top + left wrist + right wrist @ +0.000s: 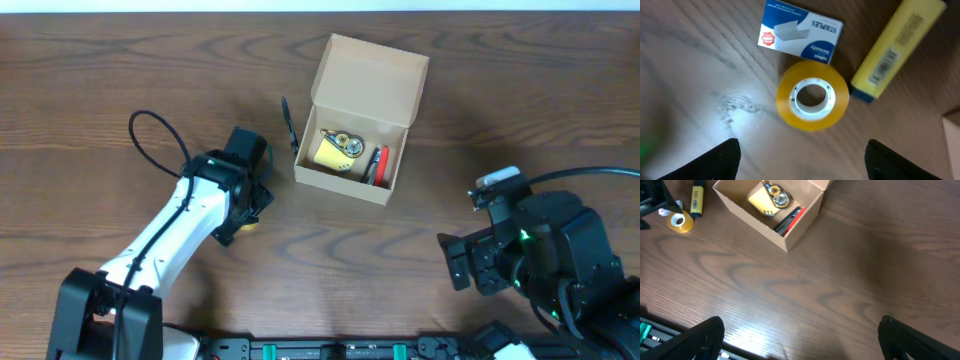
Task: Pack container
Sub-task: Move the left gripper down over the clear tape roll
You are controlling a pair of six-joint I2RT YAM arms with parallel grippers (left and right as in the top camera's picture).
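Observation:
The tan cardboard container (385, 188) stands open at the table's middle, its flap lid raised at the back. Inside lie a yellow pad (330, 155), a metal item and red and black pens (378, 166). My left gripper (246, 212) is open and empty, hovering above a yellow tape roll (812, 97). A blue-and-white staples box (800, 34) and a yellow marker (897, 47) lie just beyond the roll. My right gripper (468, 240) is open and empty over bare table, right of and nearer than the container (790, 235).
A black pen (289, 122) lies just left of the container. The container's corner shows at the right edge of the left wrist view (952, 135). The tape roll (680, 222) and marker (696, 200) also show in the right wrist view.

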